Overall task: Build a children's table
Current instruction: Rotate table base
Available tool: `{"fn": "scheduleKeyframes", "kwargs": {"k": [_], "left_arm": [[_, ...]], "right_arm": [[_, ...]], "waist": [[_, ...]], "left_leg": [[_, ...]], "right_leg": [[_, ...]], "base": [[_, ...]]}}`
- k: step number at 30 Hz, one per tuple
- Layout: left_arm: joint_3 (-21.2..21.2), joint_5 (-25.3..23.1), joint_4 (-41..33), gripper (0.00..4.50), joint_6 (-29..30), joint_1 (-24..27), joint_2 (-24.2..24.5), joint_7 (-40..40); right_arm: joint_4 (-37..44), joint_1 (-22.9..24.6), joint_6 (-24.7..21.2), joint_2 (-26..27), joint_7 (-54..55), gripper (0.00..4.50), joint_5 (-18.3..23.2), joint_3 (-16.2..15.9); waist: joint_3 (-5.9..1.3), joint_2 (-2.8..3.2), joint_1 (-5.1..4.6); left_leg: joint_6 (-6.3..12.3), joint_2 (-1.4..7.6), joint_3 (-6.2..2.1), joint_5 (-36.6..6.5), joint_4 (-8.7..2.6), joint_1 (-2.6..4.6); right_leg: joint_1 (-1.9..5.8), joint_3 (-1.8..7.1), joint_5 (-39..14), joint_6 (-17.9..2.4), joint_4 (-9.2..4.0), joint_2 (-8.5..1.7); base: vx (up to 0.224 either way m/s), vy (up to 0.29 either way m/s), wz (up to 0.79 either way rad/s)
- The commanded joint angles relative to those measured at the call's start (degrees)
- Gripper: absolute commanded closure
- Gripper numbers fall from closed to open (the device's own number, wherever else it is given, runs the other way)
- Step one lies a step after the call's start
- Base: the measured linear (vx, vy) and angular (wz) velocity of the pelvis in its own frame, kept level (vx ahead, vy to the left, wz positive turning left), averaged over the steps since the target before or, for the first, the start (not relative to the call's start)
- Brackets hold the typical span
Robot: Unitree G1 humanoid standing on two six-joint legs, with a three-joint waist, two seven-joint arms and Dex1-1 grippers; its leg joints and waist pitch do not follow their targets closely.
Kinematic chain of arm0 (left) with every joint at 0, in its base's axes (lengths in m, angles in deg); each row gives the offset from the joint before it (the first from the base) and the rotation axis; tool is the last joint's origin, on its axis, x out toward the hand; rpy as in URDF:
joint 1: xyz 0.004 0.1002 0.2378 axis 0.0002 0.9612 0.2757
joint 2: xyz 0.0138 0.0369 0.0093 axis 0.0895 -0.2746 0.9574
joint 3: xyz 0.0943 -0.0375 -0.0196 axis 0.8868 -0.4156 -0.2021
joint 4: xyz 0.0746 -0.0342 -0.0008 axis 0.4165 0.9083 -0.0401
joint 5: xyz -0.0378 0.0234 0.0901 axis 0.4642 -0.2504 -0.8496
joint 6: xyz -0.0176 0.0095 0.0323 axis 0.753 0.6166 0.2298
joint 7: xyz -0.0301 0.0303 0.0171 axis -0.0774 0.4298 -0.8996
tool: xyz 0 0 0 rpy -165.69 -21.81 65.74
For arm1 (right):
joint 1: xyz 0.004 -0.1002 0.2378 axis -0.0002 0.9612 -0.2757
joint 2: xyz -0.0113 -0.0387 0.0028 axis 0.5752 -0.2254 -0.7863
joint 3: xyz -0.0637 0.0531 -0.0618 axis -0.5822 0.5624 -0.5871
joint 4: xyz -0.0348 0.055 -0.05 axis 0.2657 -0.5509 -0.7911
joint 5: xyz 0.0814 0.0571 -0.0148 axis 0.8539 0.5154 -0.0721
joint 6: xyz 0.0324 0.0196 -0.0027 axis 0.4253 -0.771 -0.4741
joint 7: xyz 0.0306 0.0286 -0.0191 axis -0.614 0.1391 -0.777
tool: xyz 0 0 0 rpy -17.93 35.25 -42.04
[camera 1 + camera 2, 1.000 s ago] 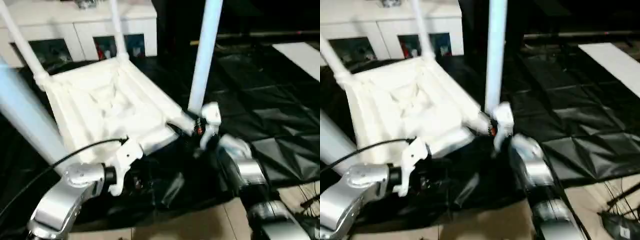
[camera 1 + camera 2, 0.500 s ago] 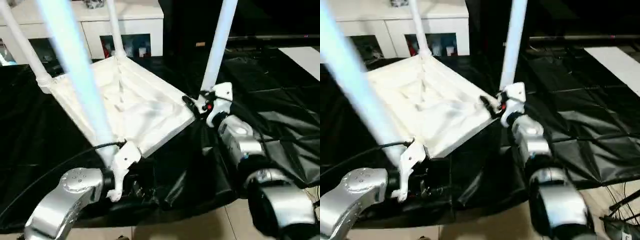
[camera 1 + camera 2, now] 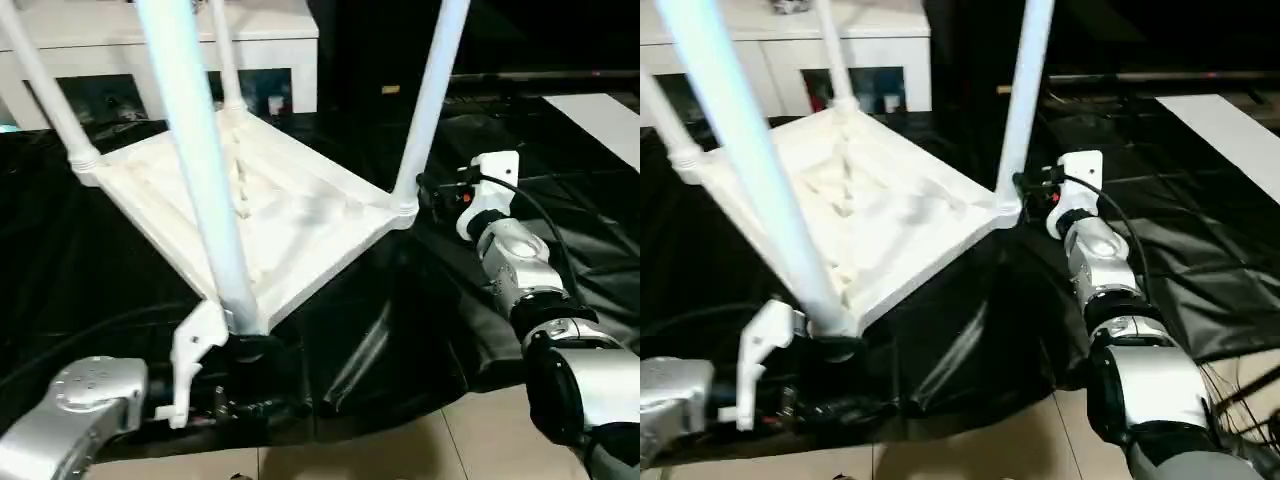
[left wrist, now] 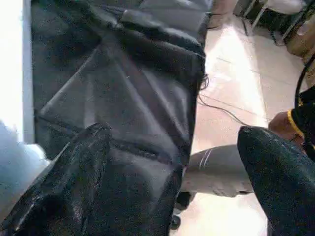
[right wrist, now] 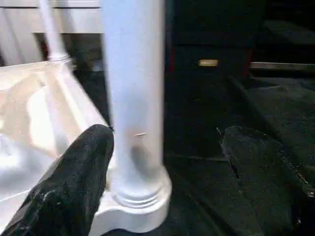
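Right claw [image 3: 428, 190] now off leg [image 3: 430, 100]

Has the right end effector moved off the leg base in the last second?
Yes. The right end effector was against the near right leg at its corner socket; it now stands open just to that leg's right, over the black cloth.

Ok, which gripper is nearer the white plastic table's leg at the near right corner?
Right. The right gripper sits beside that white plastic leg at its socket, fingers open. The left gripper is at the nearest corner, under another leg.
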Motion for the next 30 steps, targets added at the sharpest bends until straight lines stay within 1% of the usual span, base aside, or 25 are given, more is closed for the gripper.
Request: {"fn": "scheduleKeyframes", "kwargs": {"k": [1, 2, 3, 5, 6, 7, 8, 10, 11, 12, 13, 14, 16, 18, 19, 20, 21, 22, 23, 24, 25, 26, 28, 29, 30], "left_arm": [[-4.3, 1.5, 1.4, 0.02, -1.0, 0.9, 1.3, -1.0], [-6.5, 2.5, 2.4, 0.02, -1.0, 1.4, 2.0, -1.4], [-6.5, 2.5, 2.4, 0.02, -1.0, 1.4, 2.0, -1.4], [-10.4, 4.3, 4.1, 0.02, -0.8, 2.7, 4.0, -2.7], [-12.2, 5.4, 4.7, 0.02, -0.6, 3.5, 4.8, -3.4], [-14.0, 6.4, 5.2, 0.02, -0.4, 4.2, 5.5, -4.2], [-16.5, 7.9, 6.0, 0.02, -0.3, 4.7, 5.9, -5.0], [-17.5, 8.5, 6.2, 0.02, -0.6, 4.7, 5.9, -5.2], [-18.4, 8.8, 6.6, 0.02, -0.8, 4.2, 5.7, -4.8], [-19.0, 9.0, 6.8, 0.02, -0.9, 3.8, 5.6, -4.6], [-19.7, 9.6, 7.3, 0.02, -1.3, 2.8, 5.2, -4.2], [-19.7, 9.6, 7.3, 0.02, -1.3, 2.8, 5.2, -4.2], [-20.5, 10.6, 8.5, 0.02, -2.4, 0.9, 4.4, -3.2], [-19.8, 12.8, 8.5, 0.02, -2.7, -1.8, 2.8, -2.9], [-19.1, 13.4, 8.3, 0.02, -2.6, -3.0, 1.9, -2.7], [-18.7, 13.7, 8.2, 0.02, -2.5, -3.6, 1.5, -2.6], [-18.2, 14.0, 8.0, 0.02, -2.4, -4.3, 1.0, -2.6], [-17.1, 14.2, 7.7, 0.02, -2.2, -5.5, 0.0, -2.2], [-15.4, 13.9, 7.4, 0.02, -2.2, -7.2, -1.2, -1.6], [-15.4, 13.9, 7.4, 0.02, -2.2, -7.2, -1.2, -1.6], [-13.1, 13.0, 7.3, 0.02, -2.4, -9.0, -2.5, -1.0], [-11.8, 12.2, 7.5, 0.02, -2.8, -9.9, -3.2, -0.9], [-11.0, 11.9, 7.7, 0.02, -3.1, -10.5, -3.6, -0.7], [-9.3, 11.4, 8.0, 0.02, -3.6, -11.9, -4.6, -0.4], [-8.2, 11.5, 7.8, 0.02, -3.5, -12.9, -5.4, -0.3]], "right_arm": [[0.9, 0.2, 0.9, 0.7, -3.5, 0.56, -0.3, -1.0], [1.2, 1.0, 1.3, 0.9, -4.9, 0.56, -0.7, -1.5], [1.2, 1.0, 1.3, 0.9, -4.9, 0.56, -0.7, -1.5], [1.8, 2.9, 1.9, 1.2, -6.6, 0.56, -1.4, -2.3], [2.1, 4.0, 2.4, 1.2, -6.5, 0.56, -1.9, -2.7], [2.3, 5.0, 2.7, 1.3, -6.4, 0.56, -2.2, -2.9], [2.4, 6.2, 2.8, 1.3, -5.8, 0.56, -2.6, -3.2], [2.5, 6.7, 2.7, 1.3, -5.4, 0.56, -2.8, -3.2], [2.5, 7.1, 2.5, 1.3, -4.9, 0.56, -3.1, -3.3], [2.5, 7.4, 2.2, 1.3, -4.6, 0.56, -3.3, -3.3], [2.3, 7.8, 1.6, 1.3, -3.3, 0.56, -3.9, -3.6], [2.3, 7.8, 1.6, 1.3, -3.3, 0.56, -3.9, -3.6], [2.2, 8.6, 0.4, 1.4, -1.9, 0.56, -4.8, -4.2], [2.3, 9.7, -0.9, 2.0, -1.8, 0.56, -5.3, -4.6], [2.3, 10.0, -1.2, 2.3, -1.7, 0.56, -5.5, -4.8], [2.3, 10.2, -1.4, 2.5, -1.7, 0.56, -5.6, -4.9], [2.3, 10.4, -1.6, 2.7, -1.6, 0.56, -5.8, -5.0], [2.3, 10.4, -1.7, 3.0, -1.3, 0.56, -6.0, -5.2], [2.2, 10.2, -1.9, 3.4, -0.8, 0.56, -6.3, -5.4], [2.2, 10.2, -1.9, 3.4, -0.8, 0.56, -6.3, -5.4], [2.0, 10.0, -2.1, 3.7, -0.3, 0.56, -6.6, -5.7], [1.8, 9.9, -2.4, 4.0, -0.1, 0.56, -6.9, -6.0], [1.8, 9.8, -2.7, 4.1, 0.0, 0.56, -7.2, -6.2], [1.8, 9.8, -2.7, 4.6, 0.0, 0.56, -7.7, -6.6], [1.8, 9.7, -2.8, 5.0, -0.3, 0.56, -7.7, -6.7]], "waist": [[-3.46, -0.61, 0.12], [-3.46, -0.52, 0.09], [-3.42, -0.37, 0.08], [-3.43, -0.39, 0.17], [-3.38, -0.21, 0.25], [-3.38, -0.34, 0.28], [-3.39, -0.13, 0.32], [-3.31, -0.1, 0.44], [-3.29, 0.02, 0.65], [-3.23, -0.05, 0.69], [-3.17, 0.12, 0.87], [-3.16, 0.08, 0.85], [-3.23, 0.11, 0.89], [-3.24, 0.04, 0.91], [-3.33, 0.35, 1.23], [-3.31, 0.22, 1.1], [-3.52, -0.03, 1.13], [-3.49, -0.05, 1.1], [-3.49, -0.14, 1.01], [-3.51, -0.09, 1.07], [-3.44, -0.25, 1.02], [-3.5, -0.22, 1.05], [-3.48, -0.22, 0.95], [-3.53, -0.33, 0.88], [-3.57, -0.28, 0.89]], "left_leg": [[3.39, 0.55, 0.09, -13.5, -3.67, 0.4], [3.64, 0.46, 0.11, -13.4, -3.59, 0.24], [3.56, 0.53, 0.08, -13.5, -3.68, 0.34], [3.43, 0.71, 0.12, -13.6, -3.7, 0.59], [3.33, 0.74, 0.15, -13.7, -3.68, 0.62], [3.16, 0.68, 0.2, -13.9, -3.71, 0.67], [3.04, 0.72, 0.19, -14.2, -3.74, 0.73], [2.59, 0.78, 0.24, -15.0, -3.83, 0.88], [2.26, 0.87, 0.22, -16.0, -3.87, 1.01], [2.09, 0.9, 0.23, -16.5, -3.96, 1.0], [1.49, 0.92, 0.19, -17.7, -4.03, 1.06], [1.34, 0.9, 0.24, -17.9, -4.03, 1.13], [0.86, 0.8, 0.15, -18.0, -3.99, 0.96], [0.79, 0.7, 0.24, -17.7, -3.93, 1.0], [0.45, 0.78, 0.28, -17.5, -3.82, 1.23], [0.33, 0.74, 0.26, -17.3, -3.87, 0.96], [0.42, 0.7, 0.24, -16.6, -3.76, 0.8], [0.59, 0.74, 0.24, -16.3, -3.77, 0.76], [0.77, 0.77, 0.23, -16.0, -3.75, 0.68], [0.72, 0.77, 0.23, -15.8, -3.66, 0.74], [0.82, 0.77, 0.29, -15.9, -3.68, 0.66], [0.79, 0.73, 0.29, -15.8, -3.6, 0.69], [0.84, 0.69, 0.24, -15.7, -3.6, 0.66], [0.98, 0.67, 0.23, -15.3, -3.58, 0.67], [0.98, 0.71, 0.21, -15.1, -3.54, 0.67]], "right_leg": [[2.39, 1.49, -10.6, -12.9, -3.47, -1.41], [2.42, 1.5, -11.0, -13.0, -3.38, -1.44], [2.34, 1.48, -11.3, -13.1, -3.44, -1.39], [2.15, 1.51, -10.7, -13.4, -3.38, -1.31], [2.08, 1.53, -10.4, -13.5, -3.35, -1.27], [2.06, 1.48, -9.9, -13.5, -3.29, -1.11], [2.03, 1.49, -9.9, -13.6, -3.27, -1.1], [1.98, 1.52, -10.0, -13.9, -3.4, -1.03], [1.85, 1.58, -10.5, -14.0, -3.3, -1.01], [1.84, 1.61, -11.0, -13.8, -3.35, -1.01], [1.78, 1.7, -12.1, -13.5, -3.34, -1.09], [1.72, 1.74, -12.3, -13.4, -3.41, -1.07], [1.91, 1.79, -11.8, -13.1, -3.26, -1.19], [1.87, 1.82, -11.4, -13.0, -3.3, -1.11], [1.76, 1.92, -10.3, -13.5, -3.18, -1.16], [1.95, 1.88, -9.9, -13.6, -3.05, -1.11], [2.19, 1.85, -9.1, -13.6, -2.87, -1.17], [2.17, 1.86, -8.9, -13.6, -2.87, -1.2], [2.25, 1.86, -9.0, -13.5, -2.88, -1.23], [2.22, 1.93, -9.1, -13.6, -2.87, -1.32], [2.17, 1.93, -9.8, -13.3, -2.95, -1.3], [2.18, 1.95, -9.9, -13.3, -2.92, -1.32], [2.2, 1.99, -10.1, -13.0, -2.99, -1.39], [2.19, 1.97, -10.1, -12.8, -3.02, -1.31], [2.21, 2.0, -9.8, -12.9, -2.96, -1.37]], "base": [[0.0, 0.0, 0.0], [0.0, 0.0, 0.0], [0.0, 0.0, 0.0], [0.0, 0.0, 0.0], [0.0, 0.0, 0.0], [0.0, 0.0, 0.0], [0.0, 0.0, 0.0], [0.0, 0.0, 0.0], [0.0, 0.0, 0.0], [0.0, 0.0, 0.0], [0.0, 0.0, 0.0], [0.0, 0.0, 0.0], [0.0, 0.0, 0.0], [0.0, 0.0, 0.0], [0.0, 0.0, 0.0], [0.0, 0.0, 0.0], [0.0, 0.0, 0.0], [0.0, 0.0, 0.0], [0.0, 0.0, 0.0], [0.0, 0.0, 0.0], [0.0, 0.0, 0.0], [0.0, 0.0, 0.0], [0.0, 0.0, 0.0], [0.0, 0.0, 0.0], [0.0, 0.0, 0.0]]}}
